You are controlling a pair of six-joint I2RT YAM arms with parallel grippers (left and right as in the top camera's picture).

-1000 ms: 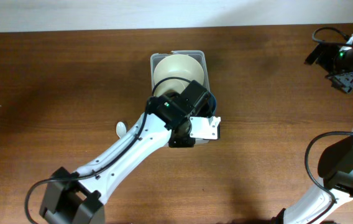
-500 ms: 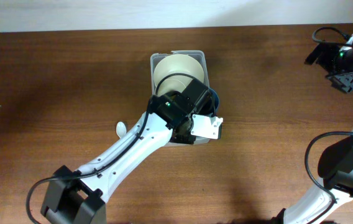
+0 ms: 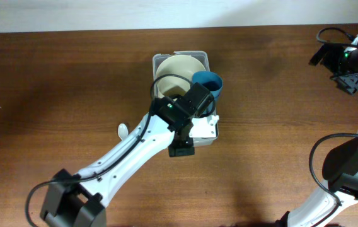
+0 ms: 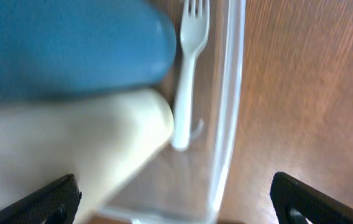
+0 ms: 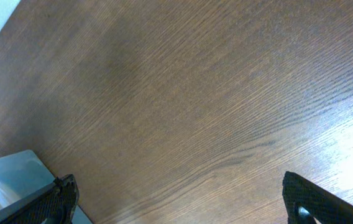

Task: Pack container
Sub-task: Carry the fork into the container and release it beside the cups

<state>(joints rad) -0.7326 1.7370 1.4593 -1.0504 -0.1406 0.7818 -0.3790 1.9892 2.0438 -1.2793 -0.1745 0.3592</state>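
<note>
Since the cream bowl (image 3: pixel 176 72) fills the container's far end, we judge there was no flat room left, so the blue cup (image 3: pixel 208 84) leans tilted against it, overhanging the container's right rim. A white fork (image 4: pixel 187 68) lies flat inside the container (image 3: pixel 158 60), close beside one clear wall. The container stands on the wood table (image 5: pixel 226 93), directly beneath our left gripper (image 4: pixel 176 200), whose fingers are spread wide and hold nothing. Our right gripper (image 5: pixel 179 200), well off to the container's right, is likewise spread and empty.
</note>
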